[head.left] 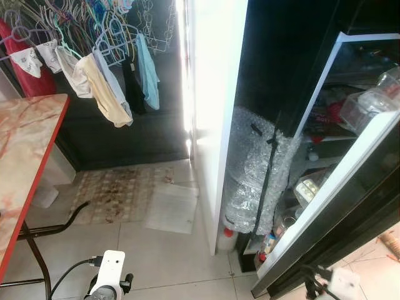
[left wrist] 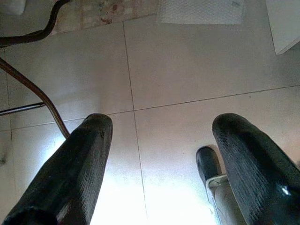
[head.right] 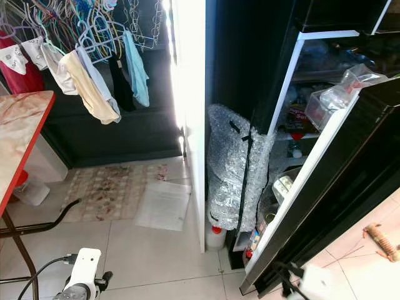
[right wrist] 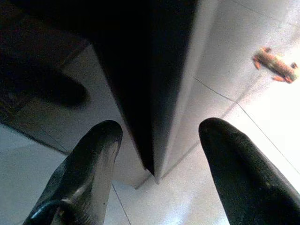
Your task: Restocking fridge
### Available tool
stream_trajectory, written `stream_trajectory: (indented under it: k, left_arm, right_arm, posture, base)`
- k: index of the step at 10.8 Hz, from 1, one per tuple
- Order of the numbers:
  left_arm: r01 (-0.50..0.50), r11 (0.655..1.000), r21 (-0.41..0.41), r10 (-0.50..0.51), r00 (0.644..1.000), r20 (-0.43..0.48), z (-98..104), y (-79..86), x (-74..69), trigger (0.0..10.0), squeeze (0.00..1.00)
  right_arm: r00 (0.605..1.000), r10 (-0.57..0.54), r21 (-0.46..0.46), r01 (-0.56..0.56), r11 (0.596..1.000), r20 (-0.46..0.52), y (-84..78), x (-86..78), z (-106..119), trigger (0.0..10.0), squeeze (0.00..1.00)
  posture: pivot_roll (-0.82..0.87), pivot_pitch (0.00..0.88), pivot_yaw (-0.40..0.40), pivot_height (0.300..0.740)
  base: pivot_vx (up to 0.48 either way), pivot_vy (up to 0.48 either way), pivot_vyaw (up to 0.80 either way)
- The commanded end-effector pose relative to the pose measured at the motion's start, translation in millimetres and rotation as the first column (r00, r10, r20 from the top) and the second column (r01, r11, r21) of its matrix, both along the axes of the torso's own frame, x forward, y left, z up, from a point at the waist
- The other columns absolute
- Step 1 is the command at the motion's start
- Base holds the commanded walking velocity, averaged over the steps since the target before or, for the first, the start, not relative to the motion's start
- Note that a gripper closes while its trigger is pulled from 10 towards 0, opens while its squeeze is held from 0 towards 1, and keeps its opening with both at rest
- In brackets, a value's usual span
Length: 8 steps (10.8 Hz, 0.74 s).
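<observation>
Laundry on hangers [head.left: 106, 69], marble table [head.left: 25, 150], patterned mat [head.left: 119, 194] on floor tiles

Black fridge [head.left: 275, 69] with door [head.left: 337, 181] swung wide open toward the right, white-trimmed along its inner edge. Door shelves loaded: clear plastic containers [head.left: 369, 100] on the upper shelf, bottles and small jars [head.left: 294, 206] lower down, contents otherwise indistinct. Tall bundle of bubble wrap [head.right: 234, 172], bound by a black strap, upright against the fridge's lower front, between cabinet and door. Small red-capped white bottle [head.right: 215, 236] on the tiled floor at its base.
</observation>
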<state>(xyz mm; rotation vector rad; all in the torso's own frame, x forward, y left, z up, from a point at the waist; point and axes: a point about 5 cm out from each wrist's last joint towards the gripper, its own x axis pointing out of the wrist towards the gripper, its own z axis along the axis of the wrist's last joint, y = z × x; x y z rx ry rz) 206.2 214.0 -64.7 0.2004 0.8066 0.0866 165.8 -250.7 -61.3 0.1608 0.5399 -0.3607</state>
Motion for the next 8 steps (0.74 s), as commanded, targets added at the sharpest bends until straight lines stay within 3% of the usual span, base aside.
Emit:
stream_trajectory:
  k: [1,4,8]
  left_arm:
    - [0.001,1.0,0.013,-0.001,1.0,-0.02,-2.1,4.2,-4.9,10.0,0.0]
    - [-0.003,1.0,0.011,0.003,1.0,-0.02,-2.6,3.4,-5.4,10.0,0.0]
    - [-0.003,1.0,0.013,0.004,1.0,-0.016,-1.9,4.4,-4.6,10.0,0.0]
  right_arm:
    - [1.0,0.025,0.003,-0.025,1.0,-0.004,2.2,1.4,-0.4,10.0,0.0]
    - [0.998,0.053,0.0,-0.053,0.999,0.024,3.7,13.2,4.8,10.0,0.0]
    - [0.987,0.115,-0.024,-0.113,0.993,0.116,11.8,42.2,20.6,10.0,0.0]
  posture:
    - [-0.14,0.045,0.034,0.74]
    - [-0.14,0.048,0.031,0.74]
    - [-0.14,0.051,0.031,0.74]
  base:
    - [0.0,0.0,0.0]
    - [0.0,0.0,0.0]
    - [0.0,0.0,0.0]
